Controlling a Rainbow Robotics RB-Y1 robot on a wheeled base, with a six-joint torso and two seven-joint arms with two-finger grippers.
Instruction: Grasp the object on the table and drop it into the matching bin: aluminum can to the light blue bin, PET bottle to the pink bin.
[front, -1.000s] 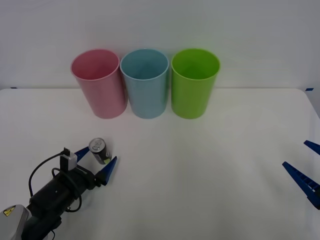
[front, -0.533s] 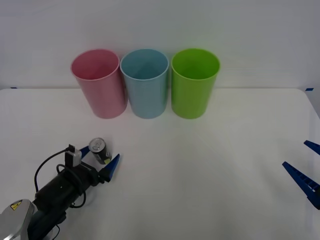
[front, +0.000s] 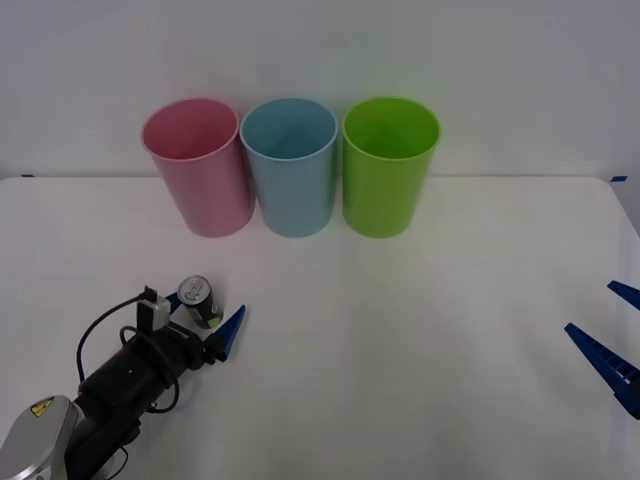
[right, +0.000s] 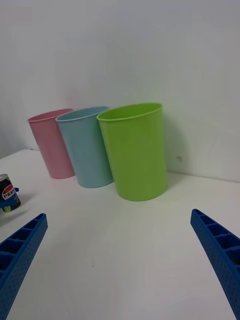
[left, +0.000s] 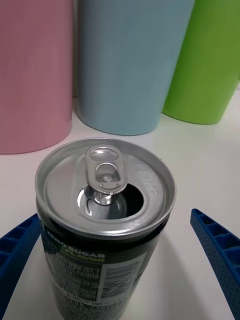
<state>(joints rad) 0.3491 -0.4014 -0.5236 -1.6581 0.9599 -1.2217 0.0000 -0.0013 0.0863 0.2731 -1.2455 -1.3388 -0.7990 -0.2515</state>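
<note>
The small dark aluminum can (front: 198, 300) stands upright on the white table (front: 420, 330), at the front left. My left gripper (front: 204, 319) is open, one blue finger on each side of the can and neither pressed against it. In the left wrist view the can (left: 105, 220) and its silver pull-tab top sit close between the fingers (left: 219, 252). The pink bin (front: 197, 165) and the light blue bin (front: 290, 165) stand side by side at the back. My right gripper (front: 612, 330) waits open at the table's right edge, with the can (right: 9, 192) far off in its wrist view.
A lime green bin (front: 390, 165) stands right of the light blue one, touching it. The three bins form a row in front of the white wall. Bare tabletop stretches between the can and the bins and across to the right.
My left gripper has slid forward towards the bins, so its open fingers now reach farther past the can. The can and the right arm have not moved.
</note>
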